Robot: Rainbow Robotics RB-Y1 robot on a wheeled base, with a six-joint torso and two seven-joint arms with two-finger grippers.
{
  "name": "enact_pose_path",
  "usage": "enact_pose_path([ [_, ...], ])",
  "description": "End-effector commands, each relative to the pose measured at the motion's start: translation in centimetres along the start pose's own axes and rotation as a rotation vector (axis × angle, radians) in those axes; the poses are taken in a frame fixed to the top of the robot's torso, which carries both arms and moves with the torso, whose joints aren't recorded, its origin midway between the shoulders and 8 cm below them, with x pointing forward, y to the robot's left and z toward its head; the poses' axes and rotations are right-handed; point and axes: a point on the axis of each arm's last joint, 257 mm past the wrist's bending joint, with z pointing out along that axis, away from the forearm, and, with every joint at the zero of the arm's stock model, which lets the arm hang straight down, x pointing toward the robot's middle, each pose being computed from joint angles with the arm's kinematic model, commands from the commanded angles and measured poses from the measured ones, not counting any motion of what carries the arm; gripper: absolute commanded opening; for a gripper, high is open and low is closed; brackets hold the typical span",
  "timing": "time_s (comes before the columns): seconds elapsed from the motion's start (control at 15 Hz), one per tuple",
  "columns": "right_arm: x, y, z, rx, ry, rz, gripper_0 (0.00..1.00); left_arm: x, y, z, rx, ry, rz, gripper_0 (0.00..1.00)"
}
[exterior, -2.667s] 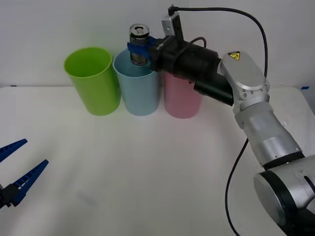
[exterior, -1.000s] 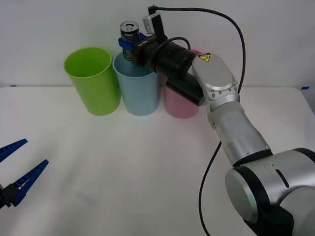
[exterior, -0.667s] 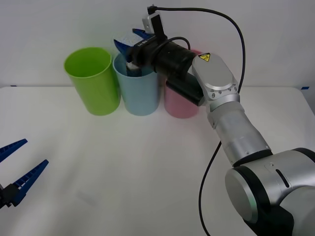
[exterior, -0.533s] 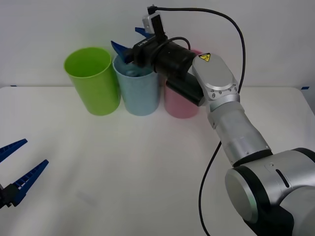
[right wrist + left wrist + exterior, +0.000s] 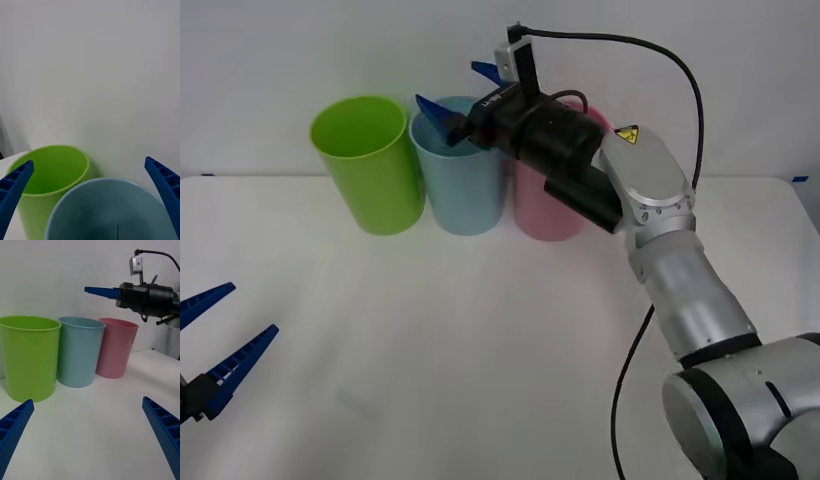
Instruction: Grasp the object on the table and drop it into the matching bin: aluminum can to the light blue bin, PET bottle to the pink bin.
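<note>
right gripper [image 5: 459, 90] spread wide (nothing held) | above light blue bin [image 5: 465, 185] | left gripper [image 5: 220, 335] spread, parked

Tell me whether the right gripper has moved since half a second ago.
Yes. The right gripper, open, has drawn back slightly toward the robot's right, from over the light blue bin toward the pink bin.

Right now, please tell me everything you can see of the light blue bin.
The light blue bin is a tall, smooth cup of plastic-looking material with a round rim, narrowing slightly toward its base. It stands upright on the white table, in the middle of the row, close between the lime green bin and the pink bin. The right end effector hovers open just above its rim, not touching it.
</note>
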Motion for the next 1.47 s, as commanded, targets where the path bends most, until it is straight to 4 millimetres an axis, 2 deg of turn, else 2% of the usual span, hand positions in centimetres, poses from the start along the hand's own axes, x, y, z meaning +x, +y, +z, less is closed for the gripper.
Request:
enact_pose_path([
  [0.07,-0.3,0.5,-3.0,-0.024,-0.023,-0.019,1.0,0.0,0.0,0.0,0.0,0.0,0.0,1.0],
  [0.4,0.4,1.3,-9.3,-0.044,-0.026,-0.036,1.0,0.0,0.0,0.0,0.0,0.0,0.0,1.0],
  [0.6,1.1,1.2,-14.2,-0.04,-0.011,-0.041,1.0,0.0,0.0,0.0,0.0,0.0,0.0,1.0],
  [0.87,2.6,0.7,-21.0,0.005,0.036,-0.037,1.0,0.0,0.0,0.0,0.0,0.0,0.0,1.0],
  [1.07,3.9,0.2,-25.4,0.049,0.069,-0.032,1.0,0.0,0.0,0.0,0.0,0.0,0.0,1.0],
  [1.47,6.3,-0.3,-33.1,0.137,0.133,-0.094,1.0,0.0,0.0,0.0,0.0,0.0,0.0,1.0],
])
